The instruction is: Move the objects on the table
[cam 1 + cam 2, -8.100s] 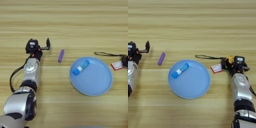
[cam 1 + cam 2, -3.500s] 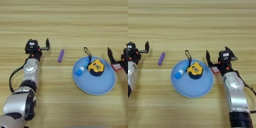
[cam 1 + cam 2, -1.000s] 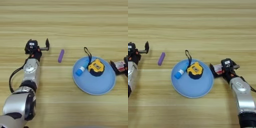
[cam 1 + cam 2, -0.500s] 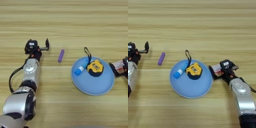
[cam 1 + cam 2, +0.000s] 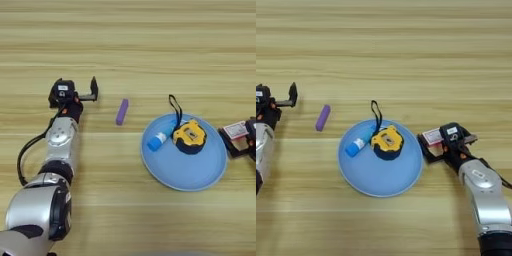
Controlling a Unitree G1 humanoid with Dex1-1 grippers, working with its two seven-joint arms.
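The yellow-and-black tape measure (image 5: 387, 141) lies in the blue plate (image 5: 376, 182), its black strap trailing over the far rim. A blue-and-white tube (image 5: 356, 146) rests in the plate beside it. Just right of the plate, my right gripper (image 5: 427, 143) is open at the small red-and-white box (image 5: 432, 136), one black finger under the box's near edge. The purple bar (image 5: 122, 111) lies on the table (image 5: 150, 45) left of the plate. My left gripper (image 5: 86, 93) stands open, parked a little left of the purple bar and apart from it.
My left forearm (image 5: 60, 150) runs from the near left corner up to its gripper. My right forearm (image 5: 486, 200) fills the near right corner. The plate's rim is close to the box.
The tape measure, once at the right beside the box, now lies in the plate. My right gripper moved across to the box and is open beside it. The left arm stayed still.
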